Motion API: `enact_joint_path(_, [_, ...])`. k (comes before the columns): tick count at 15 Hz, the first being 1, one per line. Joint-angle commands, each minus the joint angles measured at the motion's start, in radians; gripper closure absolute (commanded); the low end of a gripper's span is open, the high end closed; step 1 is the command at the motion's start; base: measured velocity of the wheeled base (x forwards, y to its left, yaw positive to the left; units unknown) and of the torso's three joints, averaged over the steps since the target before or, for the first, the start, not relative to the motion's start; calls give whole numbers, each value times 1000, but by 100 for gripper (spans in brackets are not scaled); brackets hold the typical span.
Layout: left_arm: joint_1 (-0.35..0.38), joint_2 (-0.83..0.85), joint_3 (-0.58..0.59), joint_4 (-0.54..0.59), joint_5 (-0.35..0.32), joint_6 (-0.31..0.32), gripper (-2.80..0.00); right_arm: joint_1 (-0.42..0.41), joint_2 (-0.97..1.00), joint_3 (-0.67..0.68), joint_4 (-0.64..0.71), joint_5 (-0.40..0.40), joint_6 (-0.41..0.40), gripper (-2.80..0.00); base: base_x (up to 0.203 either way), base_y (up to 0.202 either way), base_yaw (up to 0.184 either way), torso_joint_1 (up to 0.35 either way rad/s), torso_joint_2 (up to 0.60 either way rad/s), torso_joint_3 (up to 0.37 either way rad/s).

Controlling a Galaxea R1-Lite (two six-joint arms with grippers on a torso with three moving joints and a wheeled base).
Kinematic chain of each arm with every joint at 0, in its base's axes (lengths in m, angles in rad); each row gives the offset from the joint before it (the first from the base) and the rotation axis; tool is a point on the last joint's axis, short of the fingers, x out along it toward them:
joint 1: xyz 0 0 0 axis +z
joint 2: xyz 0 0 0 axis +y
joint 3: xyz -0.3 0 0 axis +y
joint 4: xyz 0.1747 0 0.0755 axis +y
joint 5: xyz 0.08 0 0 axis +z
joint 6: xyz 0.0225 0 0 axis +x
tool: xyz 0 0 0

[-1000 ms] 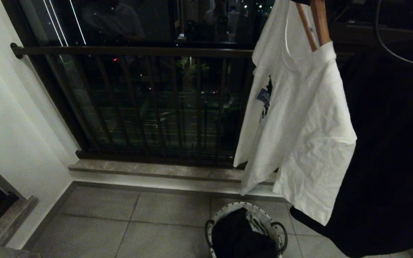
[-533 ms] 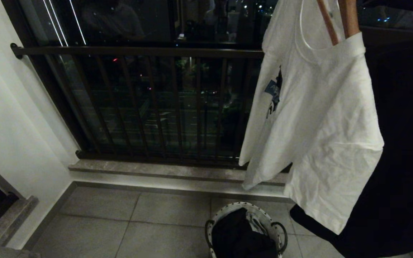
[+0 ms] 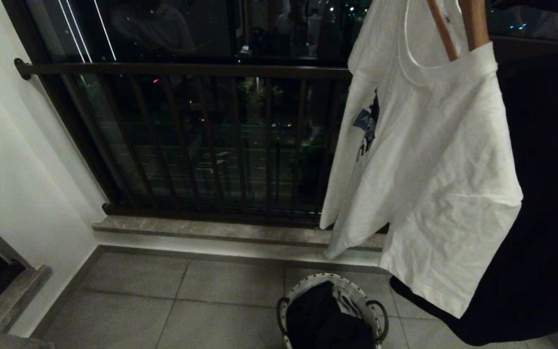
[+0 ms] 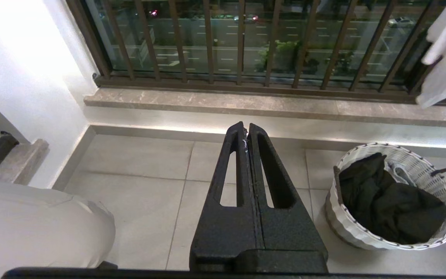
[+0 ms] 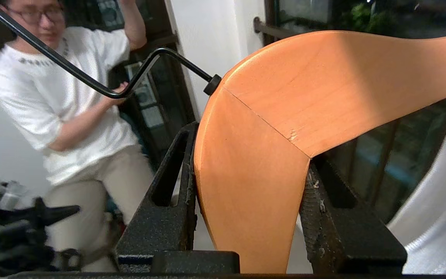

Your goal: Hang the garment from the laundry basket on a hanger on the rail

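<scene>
A white T-shirt garment (image 3: 429, 160) with a dark print hangs on a wooden hanger (image 3: 472, 24) at the upper right of the head view. In the right wrist view my right gripper (image 5: 250, 147) is shut on the hanger (image 5: 304, 85) at its middle bend, below the black wire hook (image 5: 130, 83). The laundry basket (image 3: 351, 288) stands on the floor below the shirt, with dark clothes (image 4: 385, 201) inside. My left gripper (image 4: 245, 126) is shut and empty, parked over the tiles left of the basket (image 4: 347, 224). The rail is out of view.
A dark balcony balustrade (image 3: 182, 69) with vertical bars and a stone sill (image 3: 211, 230) runs behind. A white wall (image 3: 12, 160) closes the left side. A large dark cloth shape (image 3: 540, 194) fills the right. A person (image 5: 72, 97) in a white top stands behind the hook.
The hanger and white shirt have moved right and slightly up over the last second, and the shirt hem swings a little. The basket and left gripper have not moved.
</scene>
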Motion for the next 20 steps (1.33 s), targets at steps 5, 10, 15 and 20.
enact_joint_path(5, [0, 1, 0, 0, 0, -1, 0, 11, -1, 3, -1, -3, 35, 0, 0, 0, 0, 0, 0, 0])
enact_joint_path(10, [0, 1, 0, 0, 0, -1, 0, 11, -15, 10, 4, -6, 38, 0, 0, 0, 0, 0, 0, 0])
enact_joint_path(15, [0, 1, 0, 0, 0, -1, 0, 11, -17, 16, 2, -6, 35, 0, 0, 0, 0, 10, -33, -18])
enact_joint_path(20, [0, 1, 0, 0, 0, -1, 0, 14, -19, 51, -2, -4, 15, 0, 0, 0, 0, 149, -337, -185])
